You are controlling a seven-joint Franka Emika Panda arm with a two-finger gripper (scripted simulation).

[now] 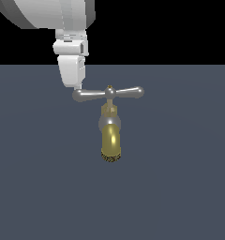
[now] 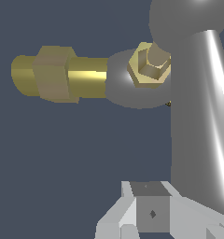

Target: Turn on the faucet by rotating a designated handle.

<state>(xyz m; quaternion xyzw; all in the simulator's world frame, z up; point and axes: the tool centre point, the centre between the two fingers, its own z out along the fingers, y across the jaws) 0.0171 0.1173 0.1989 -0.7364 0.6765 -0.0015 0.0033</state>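
Observation:
The faucet [image 1: 111, 136] stands in the middle of the exterior view, its golden-brass spout curving down to a speckled nozzle rim. The handle [image 1: 126, 93], a silver-grey crossbar with a small brass knob at its centre, lies level across the top. My gripper [image 1: 78, 87] comes down from the upper left, its tips against the bar's end on the exterior view's left. In the wrist view the handle [image 2: 198, 116] fills one side, beside the brass nut [image 2: 149, 65] and the golden pipe [image 2: 62, 74]. My gripper [image 2: 151, 214] looks shut, fingers together, nothing held between them.
A flat dark blue-grey floor [image 1: 180, 187] lies under and around the faucet. The white arm [image 1: 53, 14] reaches in from the top of the exterior view's left.

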